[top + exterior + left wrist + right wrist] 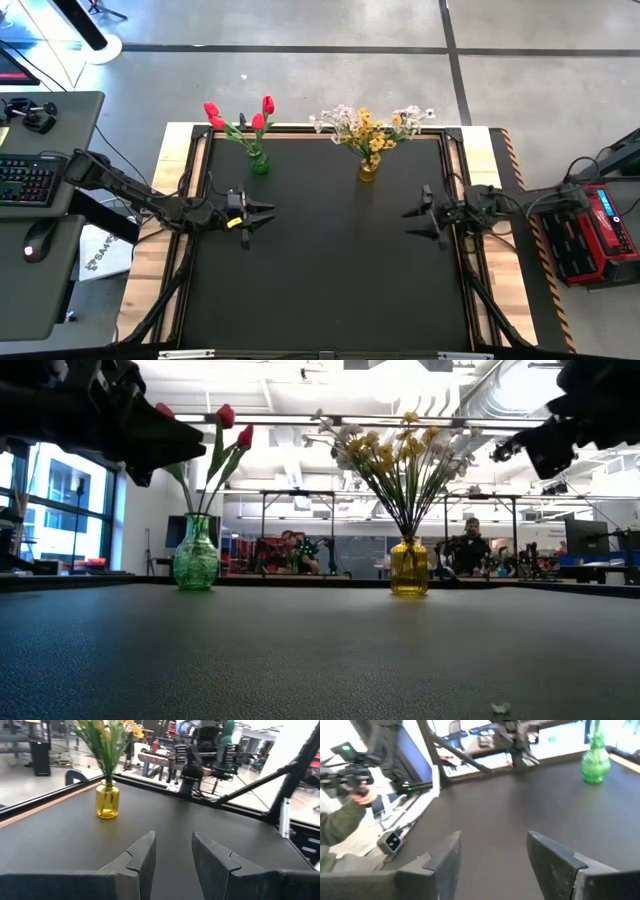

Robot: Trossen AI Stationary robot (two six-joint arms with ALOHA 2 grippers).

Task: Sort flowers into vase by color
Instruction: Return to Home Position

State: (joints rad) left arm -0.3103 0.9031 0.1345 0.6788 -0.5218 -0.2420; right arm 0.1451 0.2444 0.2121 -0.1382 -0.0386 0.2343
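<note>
Red tulips (240, 115) stand with their stems in a green glass vase (259, 163) at the table's far side; the green vase (196, 563) also shows in the low view and the green vase (595, 762) in the right wrist view. Yellow and white-pinkish blossoms (372, 128) stand together in a yellow vase (368, 171), and that yellow vase (107, 800) shows in the left wrist view. My left gripper (262, 217) hovers open at mid-left, empty. My right gripper (416, 222) hovers open at mid-right, empty.
The black mat (330, 270) lies bare between and in front of the arms. A wooden border (150, 260) frames it. A keyboard and mouse desk (30, 190) stands left, a red box (590, 235) right. A person's sleeve (340, 822) shows beyond the table.
</note>
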